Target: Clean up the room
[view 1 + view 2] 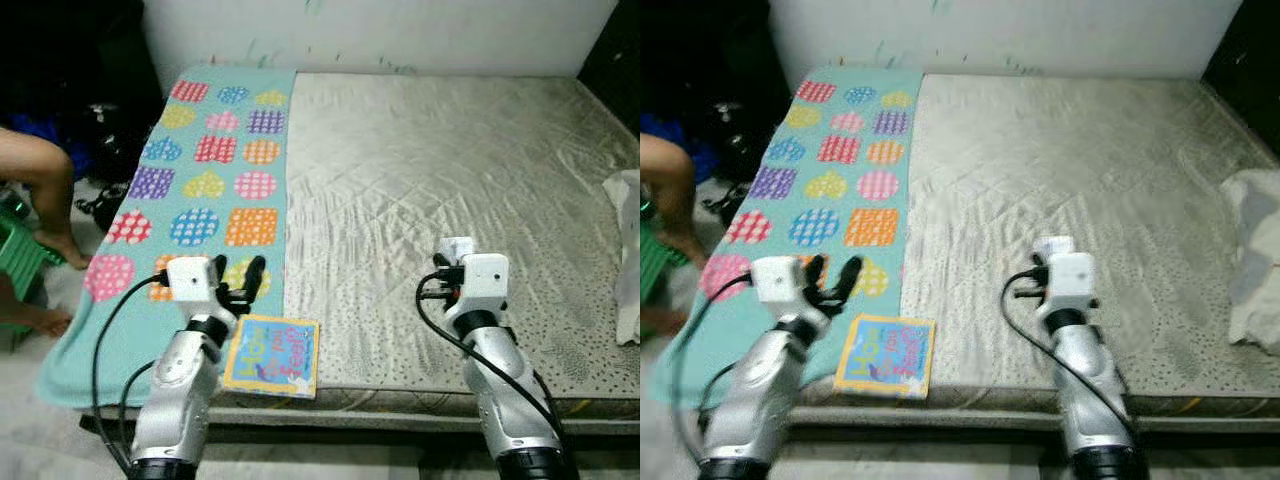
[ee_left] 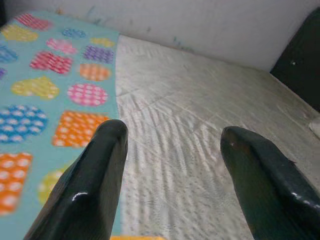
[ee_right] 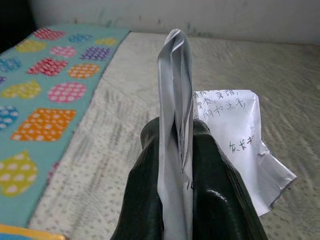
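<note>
Head-camera view of a bed (image 1: 450,170) with a pale quilted mattress, seen from its near edge. A teal blanket (image 1: 215,175) printed with dotted hearts and squares covers the strip of mattress on the robot's left and hangs over the near corner. A colourful picture book (image 1: 271,356) lies flat at the near edge of the bed, partly on the blanket's border and partly on bare mattress. The left claw (image 1: 243,279) hovers just beyond the book's far left corner with its two black fingers (image 2: 95,180) spread wide and nothing between them. The right claw (image 3: 182,150) is raised over bare mattress well to the right of the book; its fingers are pressed together on a crumpled sheet of white paper (image 3: 227,145) bearing handwritten characters, one folded edge of which stands upright between the fingertips. A white pillow or bundle of cloth (image 1: 628,250) rests at the bed's right edge. At the far left, beside the bed, a person's bare legs (image 1: 45,195) and a green plastic stool (image 1: 20,255) stand on the floor.
</note>
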You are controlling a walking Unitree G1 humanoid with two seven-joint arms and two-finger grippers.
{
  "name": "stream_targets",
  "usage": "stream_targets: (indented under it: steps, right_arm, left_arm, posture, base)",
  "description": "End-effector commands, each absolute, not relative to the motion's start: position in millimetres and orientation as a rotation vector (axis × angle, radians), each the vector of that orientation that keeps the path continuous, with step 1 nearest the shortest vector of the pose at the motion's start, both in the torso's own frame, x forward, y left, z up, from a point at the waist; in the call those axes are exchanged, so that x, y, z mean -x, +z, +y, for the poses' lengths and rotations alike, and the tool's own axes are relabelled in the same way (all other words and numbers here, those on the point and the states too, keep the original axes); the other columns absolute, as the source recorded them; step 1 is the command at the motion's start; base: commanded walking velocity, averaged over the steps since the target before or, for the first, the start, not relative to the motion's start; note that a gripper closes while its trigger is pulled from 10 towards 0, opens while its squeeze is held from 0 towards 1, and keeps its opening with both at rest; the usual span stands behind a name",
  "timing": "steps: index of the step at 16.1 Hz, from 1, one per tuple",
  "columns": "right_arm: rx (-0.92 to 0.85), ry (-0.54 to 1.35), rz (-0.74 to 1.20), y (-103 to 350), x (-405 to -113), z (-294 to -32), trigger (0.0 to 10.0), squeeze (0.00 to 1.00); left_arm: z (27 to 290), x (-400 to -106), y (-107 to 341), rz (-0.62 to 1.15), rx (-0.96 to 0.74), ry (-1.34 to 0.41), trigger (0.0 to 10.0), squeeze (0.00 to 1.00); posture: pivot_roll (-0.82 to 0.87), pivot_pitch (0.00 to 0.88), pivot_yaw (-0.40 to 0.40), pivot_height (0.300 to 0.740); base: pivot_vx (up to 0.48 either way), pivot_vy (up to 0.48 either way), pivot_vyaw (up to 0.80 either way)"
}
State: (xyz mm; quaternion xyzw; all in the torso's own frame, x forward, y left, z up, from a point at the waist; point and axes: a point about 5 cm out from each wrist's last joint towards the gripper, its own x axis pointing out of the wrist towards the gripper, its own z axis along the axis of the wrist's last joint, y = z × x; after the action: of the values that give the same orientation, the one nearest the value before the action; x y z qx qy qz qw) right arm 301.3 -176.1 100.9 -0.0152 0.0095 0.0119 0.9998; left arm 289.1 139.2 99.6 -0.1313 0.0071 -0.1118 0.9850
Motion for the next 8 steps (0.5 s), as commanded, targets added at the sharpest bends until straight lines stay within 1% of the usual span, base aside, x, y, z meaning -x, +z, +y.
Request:
stream_targets:
  steps: [1,2,3,8]
  right_arm:
    - [0.029,0.022,0.016,100.7,-301.1,-177.1,10.0,0.0]
    - [0.029,0.021,0.015,100.8,-301.3,-177.1,10.0,0.0]
    - [0.029,0.021,0.015,100.9,-301.5,-177.0,10.0,0.0]
    - [0.037,0.016,0.016,101.1,-301.8,-177.9,10.0,0.0]
  left_arm:
    - [143.5,-287.5,95.5,0.036,0.251,-0.206,10.0,0.0]
    - [143.5,-287.7,95.8,0.034,0.249,-0.209,10.0,0.0]
    - [143.9,-288.0,96.0,0.033,0.251,-0.207,10.0,0.0]
    - [143.7,-288.7,96.5,0.033,0.255,-0.206,10.0,0.0]
  posture:
    - [-0.15,0.094,-0.017,0.74]
    - [-0.15,0.096,-0.017,0.74]
    - [-0.15,0.096,-0.017,0.74]
    - [-0.16,0.097,-0.016,0.74]
  base:
    - [0.0,0.0,0.0]
    - [0.0,0.0,0.0]
    - [0.0,0.296,0.0]
    - [0.0,0.365,0.0]
